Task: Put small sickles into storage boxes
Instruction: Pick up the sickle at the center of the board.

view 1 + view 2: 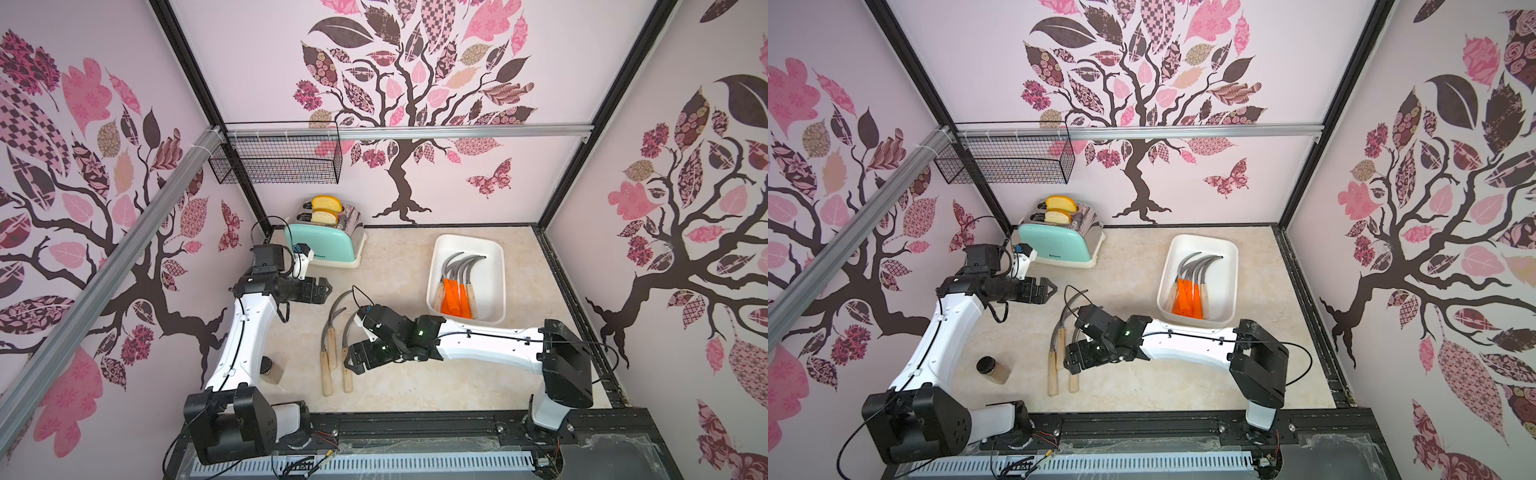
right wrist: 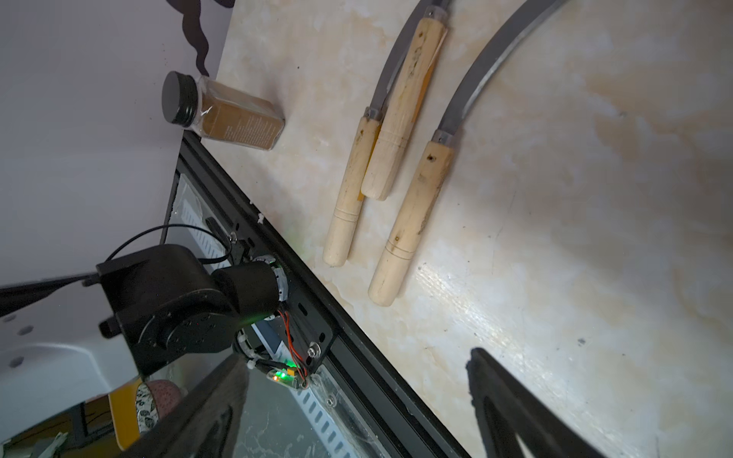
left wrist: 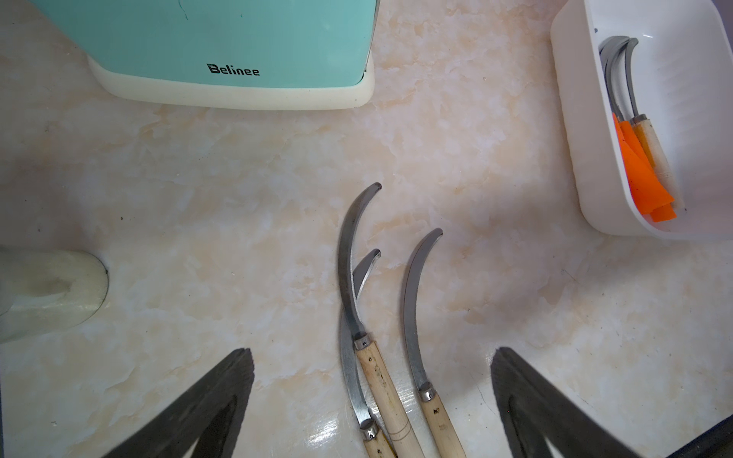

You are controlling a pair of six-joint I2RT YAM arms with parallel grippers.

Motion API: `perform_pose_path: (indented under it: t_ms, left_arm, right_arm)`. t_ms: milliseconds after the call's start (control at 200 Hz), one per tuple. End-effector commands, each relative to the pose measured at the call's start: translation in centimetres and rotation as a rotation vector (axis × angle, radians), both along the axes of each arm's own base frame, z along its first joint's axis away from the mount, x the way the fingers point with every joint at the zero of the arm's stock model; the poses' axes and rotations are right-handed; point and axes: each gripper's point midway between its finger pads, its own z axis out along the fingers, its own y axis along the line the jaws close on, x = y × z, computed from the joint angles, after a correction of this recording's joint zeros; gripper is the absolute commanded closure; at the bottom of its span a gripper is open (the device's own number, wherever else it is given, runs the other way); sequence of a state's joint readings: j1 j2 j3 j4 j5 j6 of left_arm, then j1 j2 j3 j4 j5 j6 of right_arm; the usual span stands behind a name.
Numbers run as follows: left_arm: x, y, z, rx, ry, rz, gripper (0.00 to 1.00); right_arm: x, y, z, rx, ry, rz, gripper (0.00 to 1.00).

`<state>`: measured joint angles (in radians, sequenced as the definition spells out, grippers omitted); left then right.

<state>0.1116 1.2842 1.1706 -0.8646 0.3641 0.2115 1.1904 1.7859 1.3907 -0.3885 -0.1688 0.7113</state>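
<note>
Sickle (image 1: pixel 347 380) nearest the right claw (image 1: pixel 352 360) lies blade-away along the bench (image 1: pixel 415 374), handle just beside those spread, empty jaws.

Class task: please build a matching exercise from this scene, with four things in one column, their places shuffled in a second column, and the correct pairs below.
Things
1. orange-handled sickles
2. bread slices
3. spice jar
4. black wire basket

Places
A. in the slots of the mint toaster
B. hung from the metal rail above the table
C. in the white tray
D. standing upright on the tabletop, near the left wall

Pairs: 1-C, 2-A, 3-D, 4-B
</note>
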Motion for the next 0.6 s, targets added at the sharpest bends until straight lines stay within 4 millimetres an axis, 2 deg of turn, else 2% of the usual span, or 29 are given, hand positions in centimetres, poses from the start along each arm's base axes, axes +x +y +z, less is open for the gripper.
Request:
perform_pose_path:
  t_ms: [0, 105, 260, 435, 595]
  left_arm:
    - [0.7, 0.5, 1.1, -0.003, -0.014, 0.04, 0.02]
    - [0.7, 1.0, 1.4, 0.007, -0.011, 0.078, 0.02]
    - [0.7, 1.7, 1.6, 0.016, -0.009, 0.138, 0.02]
    - [0.8, 2.3, 1.4, 0.008, 0.022, 0.187, 0.02]
    - [0.9, 3.6, 1.3, 0.025, 0.028, 0.247, 0.02]
  right_arm:
    - [1.4, -2.5, -2.0, -0.22, -0.089, -0.02, 0.16]
    - [2.0, -3.3, -3.4, -0.291, -0.102, -0.048, 0.2]
    - [2.0, -3.1, -5.4, -0.365, -0.08, -0.058, 0.29]
    - [2.1, -1.5, -6.4, -0.406, -0.106, -0.054, 0.3]
    - [1.3, 0.5, -7.2, -0.413, -0.107, -0.026, 0.3]
